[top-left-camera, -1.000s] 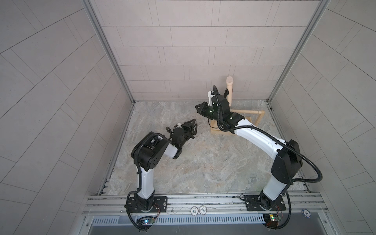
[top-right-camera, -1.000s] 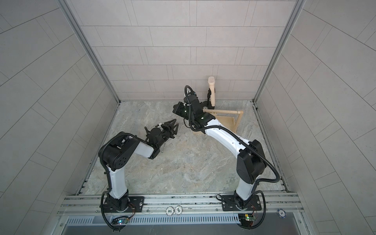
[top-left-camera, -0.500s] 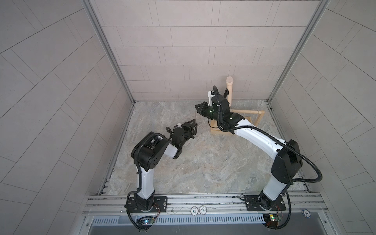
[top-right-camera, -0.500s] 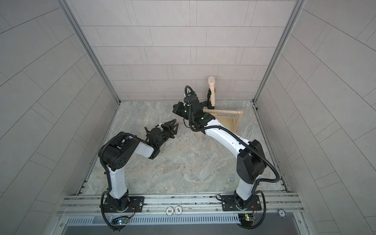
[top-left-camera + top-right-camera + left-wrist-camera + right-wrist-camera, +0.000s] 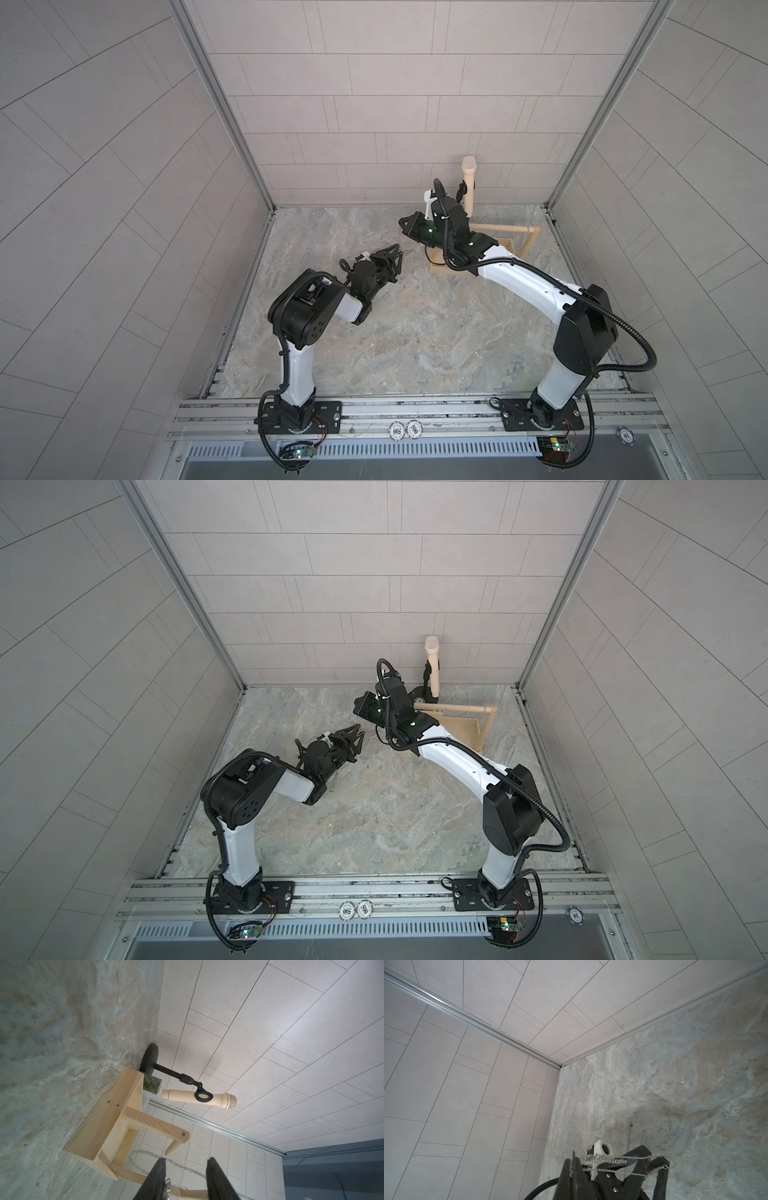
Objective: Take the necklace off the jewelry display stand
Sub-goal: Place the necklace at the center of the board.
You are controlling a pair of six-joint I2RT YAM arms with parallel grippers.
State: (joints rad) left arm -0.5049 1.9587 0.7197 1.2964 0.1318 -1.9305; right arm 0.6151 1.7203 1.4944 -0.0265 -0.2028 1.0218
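The necklace point(image 5: 616, 1160), a silver chain, stretches through the air between my two grippers. My right gripper point(image 5: 572, 1162) is shut on one end of it, raised in front of the jewelry display stand point(image 5: 528, 241). The chain point(image 5: 182, 1165) crosses the gap between my left gripper's point(image 5: 186, 1160) fingers point(image 5: 158, 1178), which stand apart, and its strands drape over those fingers point(image 5: 641, 1155). In both top views the left gripper point(image 5: 394, 257) sits low over the floor, left of the stand point(image 5: 461, 733), and the right gripper point(image 5: 358, 706) is above and behind it. The dowel's free end point(image 5: 171, 1148) is bare.
A black round-based stand point(image 5: 149, 1059) with a cream microphone point(image 5: 199, 1099) rises behind the wooden stand, with a green patterned roll point(image 5: 152, 1084) beside it. A fine gold chain point(image 5: 118, 1172) lies along the stand's lower rail. Tiled walls close in at the back and sides.
The left gripper's jaws have narrowed a little. Both arms have hardly moved.
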